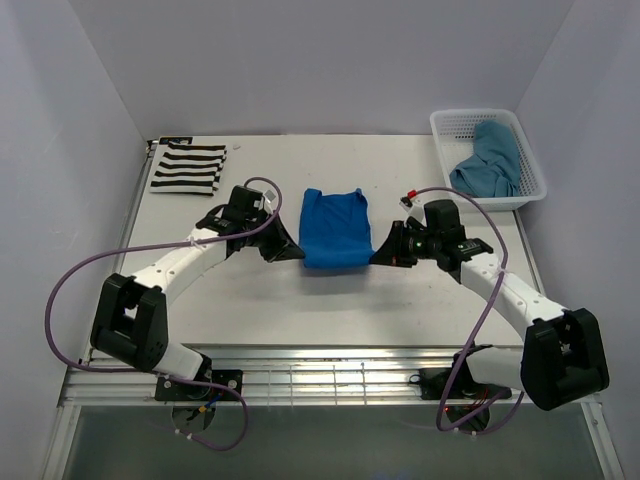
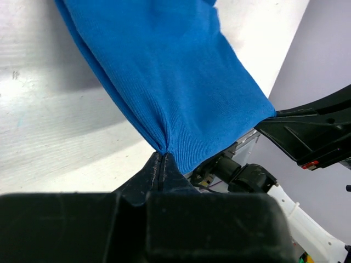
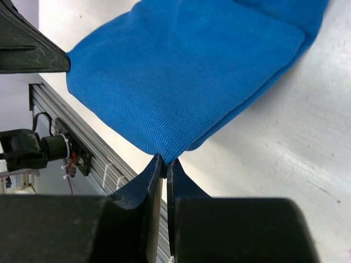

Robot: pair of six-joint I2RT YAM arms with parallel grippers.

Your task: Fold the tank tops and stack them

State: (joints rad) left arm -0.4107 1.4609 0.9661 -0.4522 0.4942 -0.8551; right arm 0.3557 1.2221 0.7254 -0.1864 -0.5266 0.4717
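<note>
Toward the desk's (image 1: 260,300) near edge, the left gripper (image 2: 160,162) and right gripper (image 3: 163,164) each pinch a near corner of the blue top (image 1: 333,228).

Setup was pretty plain: a white table (image 1: 420,290) boxed in by pale lavender-grey walls, with a back wall (image 1: 320,60), left wall (image 1: 60,150) and right wall (image 1: 590,100). A slotted aluminium rail (image 1: 330,375) ran along the near edge, greyish floor (image 1: 330,445) below. Light was soft and even, with only faint shadows on the tabletop.
</note>
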